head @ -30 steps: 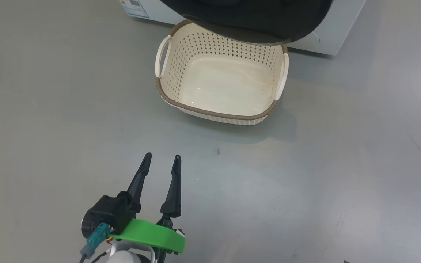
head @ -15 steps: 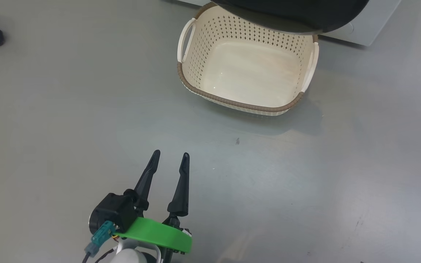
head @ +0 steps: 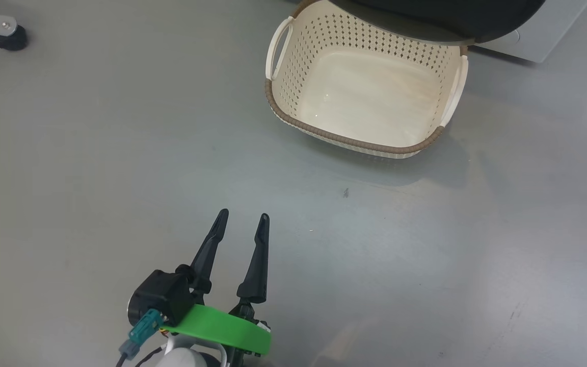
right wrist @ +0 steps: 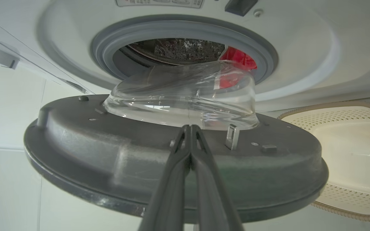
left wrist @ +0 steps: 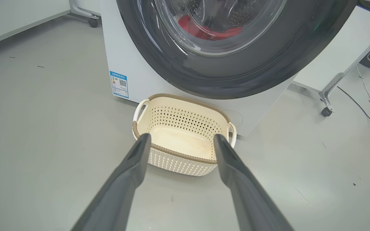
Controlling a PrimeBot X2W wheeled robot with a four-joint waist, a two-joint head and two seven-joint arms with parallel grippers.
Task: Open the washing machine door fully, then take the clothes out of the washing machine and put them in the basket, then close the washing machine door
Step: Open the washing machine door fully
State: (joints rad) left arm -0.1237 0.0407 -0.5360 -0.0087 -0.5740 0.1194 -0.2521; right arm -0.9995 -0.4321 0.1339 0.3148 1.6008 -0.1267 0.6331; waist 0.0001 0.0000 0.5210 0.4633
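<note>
Right fingers (right wrist: 190, 133) now close, empty, against the washing machine door (right wrist: 108, 154); left fingers (head: 262, 234) gape empty. Opening seems unfinished; push wider.

Head view: the basket (head: 354, 143) stands on the floor at upper centre-right, its far edge under the washing machine door (head: 426, 15). The washing machine (head: 548, 35) is behind, in the upper right corner. The left gripper (head: 242, 215) sits lower left, well apart from the basket. Left wrist view: the clothes (left wrist: 209, 30) lie in the drum behind the door, top centre.
</note>
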